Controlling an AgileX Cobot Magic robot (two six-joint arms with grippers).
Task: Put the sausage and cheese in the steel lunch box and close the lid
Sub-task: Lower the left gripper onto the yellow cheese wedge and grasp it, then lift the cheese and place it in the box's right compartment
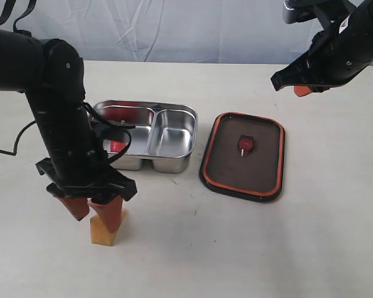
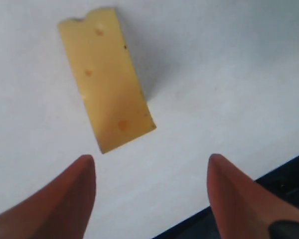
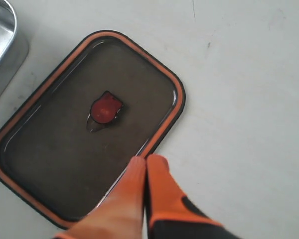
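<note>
The yellow-orange cheese point(image 1: 103, 234) point(image 2: 105, 79) lies on the table near the front left. My left gripper point(image 1: 94, 213) point(image 2: 150, 164) is open just above it; in the left wrist view the wedge sits a little beyond the red fingertips, not between them. The steel lunch box point(image 1: 191, 127) point(image 3: 1, 45) stands behind, with the red sausage point(image 1: 120, 113) in its larger compartment, partly hidden by my left arm. The dark lid point(image 1: 261, 164) point(image 3: 55, 164) lies seal-up to the right of the box, its orange-red valve point(image 1: 246, 144) point(image 3: 105, 107) showing. My right gripper point(image 1: 302, 90) point(image 3: 146, 160) is shut and empty, raised above the lid's far side.
The box's smaller compartment point(image 1: 172, 131) holds nothing. The left arm's black body and cables point(image 1: 62, 124) stand in front of the box's left end. The left wrist view shows a dark area at the lower right, away from the cheese.
</note>
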